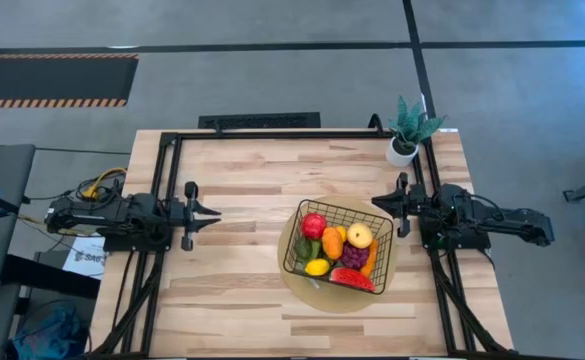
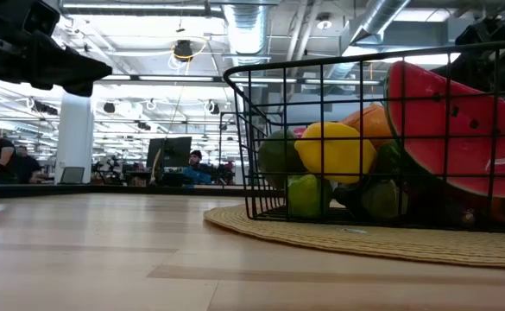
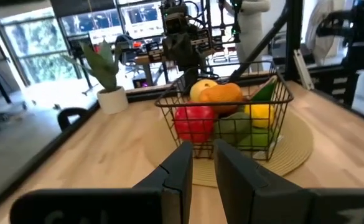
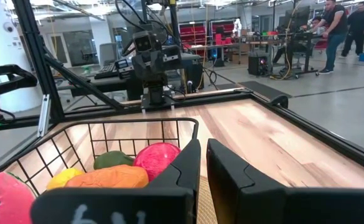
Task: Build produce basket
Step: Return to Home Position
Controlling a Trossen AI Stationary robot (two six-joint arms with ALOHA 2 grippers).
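A: Question one: whereabouts of basket (image 1: 344,214)?

B: Sits on round tan mat (image 1: 317,296), in right half of worktop (image 1: 242,180), clear of all four edges. Stands level, open side up.

A: And produce (image 1: 334,245)?

B: Lies heaped inside basket. Counts red apple (image 1: 314,225) at corner nearest left gripper (image 1: 217,212), lemon (image 1: 317,267) at next corner along same wall, watermelon slice (image 1: 353,280) against wall facing near edge of worktop, orange (image 1: 332,242) in middle, purple grapes (image 1: 354,257) just beside orange, pale yellow fruit (image 1: 360,236) toward right wall. Shows green pieces (image 1: 307,248) low down between apple and lemon; cannot tell which kinds.

A: Left gripper, then?

B: Hangs above left half of worktop, reaching in from left edge, tips aimed at middle, well apart from basket. Holds fingers (image 3: 182,168) nearly together with only thin slit between; grips nothing.

A: Right gripper (image 1: 375,203)?

B: Reaches in from right edge, above boards, tips near basket's far right corner. Holds fingers (image 4: 228,168) close together too, with nothing between.

A: Anything else on worktop?

B: Small potted plant (image 1: 407,130), standing at far right corner. Beyond worktop, in low view, shows person (image 2: 196,160) far off in room.
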